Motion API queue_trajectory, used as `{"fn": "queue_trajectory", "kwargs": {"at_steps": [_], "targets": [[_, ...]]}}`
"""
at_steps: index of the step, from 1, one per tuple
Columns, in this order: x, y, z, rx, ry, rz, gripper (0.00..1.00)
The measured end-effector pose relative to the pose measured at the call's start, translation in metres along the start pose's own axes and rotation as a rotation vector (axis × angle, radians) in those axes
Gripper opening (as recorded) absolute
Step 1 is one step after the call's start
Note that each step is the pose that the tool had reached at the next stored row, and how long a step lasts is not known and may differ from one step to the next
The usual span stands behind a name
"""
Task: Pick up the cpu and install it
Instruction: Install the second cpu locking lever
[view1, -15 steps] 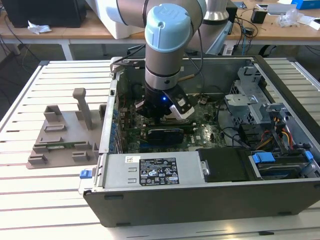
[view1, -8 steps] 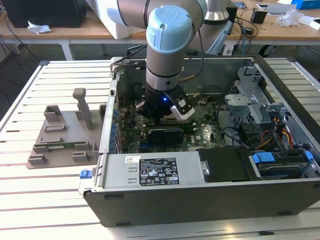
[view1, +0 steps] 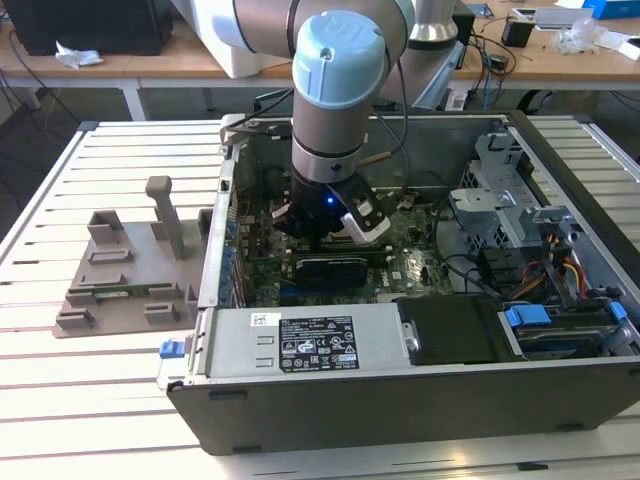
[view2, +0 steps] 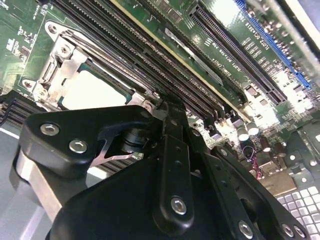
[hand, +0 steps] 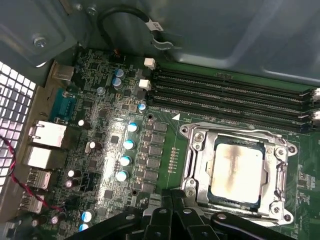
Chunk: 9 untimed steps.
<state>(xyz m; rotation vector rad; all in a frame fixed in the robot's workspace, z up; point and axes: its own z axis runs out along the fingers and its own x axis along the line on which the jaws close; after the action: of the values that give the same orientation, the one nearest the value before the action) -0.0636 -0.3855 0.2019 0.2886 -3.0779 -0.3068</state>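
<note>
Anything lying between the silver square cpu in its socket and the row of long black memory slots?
In the first wrist view, only the metal socket frame and a bare green board strip separate the silver square cpu from the black memory slots.

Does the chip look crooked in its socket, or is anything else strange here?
Nothing stands out. In the first wrist view the cpu lies flat and square inside the metal socket frame, its edges parallel to the frame. The gripper hangs just beside the socket.
</note>
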Motion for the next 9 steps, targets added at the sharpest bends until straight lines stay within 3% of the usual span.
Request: {"fn": "queue_trajectory", "kwargs": {"at_steps": [2, 5, 8, 9], "targets": [[-0.0017, 0.0064, -0.0035, -0.0009, -0.0004, 0.000, 0.11], [-0.0131, 0.0224, -0.0011, 0.0029, 0.0003, 0.000, 0.11], [-0.0244, 0.0291, 0.0002, 0.0336, 0.0062, 0.002, 0.11], [-0.0280, 0.0304, 0.0003, 0.0530, 0.0099, 0.003, 0.11]]}}
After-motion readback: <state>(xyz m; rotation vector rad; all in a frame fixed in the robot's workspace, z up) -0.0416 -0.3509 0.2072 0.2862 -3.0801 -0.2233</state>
